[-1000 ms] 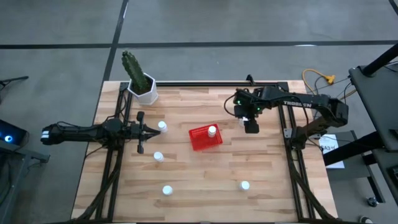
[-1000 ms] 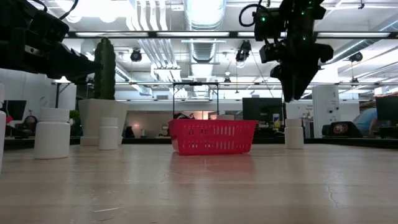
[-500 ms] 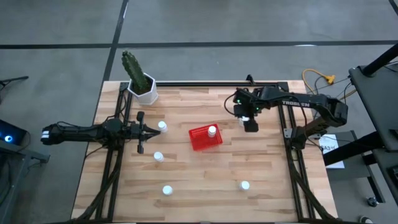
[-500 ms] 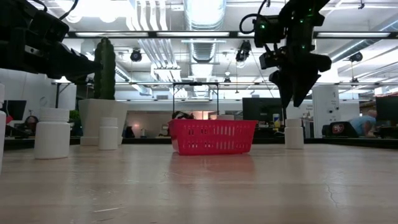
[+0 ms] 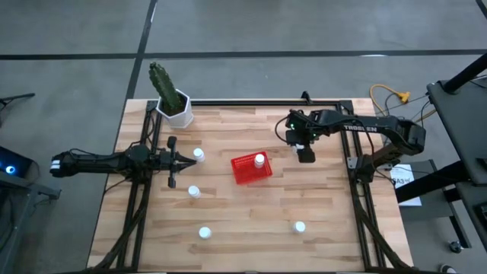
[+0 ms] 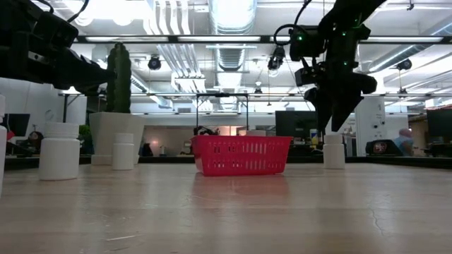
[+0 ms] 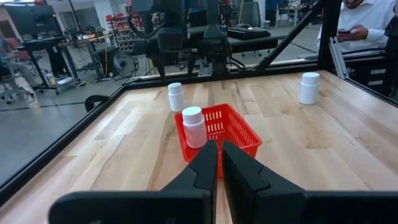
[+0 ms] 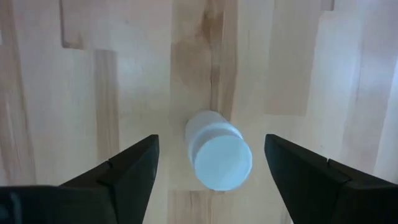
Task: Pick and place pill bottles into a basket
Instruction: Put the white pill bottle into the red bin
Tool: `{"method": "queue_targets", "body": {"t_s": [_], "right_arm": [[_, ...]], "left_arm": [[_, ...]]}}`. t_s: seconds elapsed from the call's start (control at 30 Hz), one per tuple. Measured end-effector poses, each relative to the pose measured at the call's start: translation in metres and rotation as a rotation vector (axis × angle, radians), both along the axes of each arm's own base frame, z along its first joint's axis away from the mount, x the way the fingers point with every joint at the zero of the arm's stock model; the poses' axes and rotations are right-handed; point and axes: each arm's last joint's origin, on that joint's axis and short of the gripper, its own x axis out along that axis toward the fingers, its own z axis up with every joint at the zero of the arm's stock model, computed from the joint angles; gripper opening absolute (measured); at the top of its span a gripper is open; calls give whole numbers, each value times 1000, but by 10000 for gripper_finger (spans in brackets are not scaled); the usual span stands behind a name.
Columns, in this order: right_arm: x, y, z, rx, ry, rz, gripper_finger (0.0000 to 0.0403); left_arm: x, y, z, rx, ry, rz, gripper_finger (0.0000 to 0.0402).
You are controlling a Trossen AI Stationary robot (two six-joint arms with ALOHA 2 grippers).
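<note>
The red basket [image 5: 249, 170] stands at mid-table with one white pill bottle [image 5: 260, 160] upright in it. My right gripper [image 5: 306, 154] is open and points down over another upright bottle [image 8: 217, 154]. Its fingers stand on either side of the cap and do not touch it. In the low view the gripper [image 6: 332, 121] hangs just above that bottle [image 6: 334, 152]. My left gripper [image 7: 217, 155] is shut and empty, held above the table at the left, near a bottle [image 5: 198, 154]. More bottles stand at the near left [image 5: 194, 191], [image 5: 204, 232] and near right [image 5: 300, 226].
A white hexagonal pot with a cactus [image 5: 176, 110] stands at the far left corner. Black frame rails run along the table's left [image 5: 137, 198] and right [image 5: 358, 198] sides. People show in the room beyond the table [image 7: 367, 25].
My right gripper has come down toward the bottle at the table's far right, fingers still open and pointing down. The bottles and the basket have stayed where they were.
</note>
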Motion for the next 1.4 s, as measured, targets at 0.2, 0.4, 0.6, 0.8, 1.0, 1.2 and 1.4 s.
{"method": "queue_targets", "body": {"t_s": [0.2,0.4,0.6,0.8,1.0,1.2,1.4], "right_arm": [[-4,-6,-7,-1,-4,-25,274],[-6,-6,-13,1,0,-29,274],[-5,-7,-13,-7,-16,-31,266],[-5,-7,-13,-6,-17,-33,258],[-7,-6,-16,-2,-7,-34,251],[-9,-5,-23,-2,-3,-30,250],[-8,-6,-24,-8,-16,-27,230]], "left_arm": [[0,0,0,0,0,0,5],[0,0,0,0,0,0,5],[0,0,0,0,0,0,5],[0,0,0,0,0,0,5],[0,0,0,0,0,0,5],[0,0,0,0,0,0,5],[0,0,0,0,0,0,5]]}}
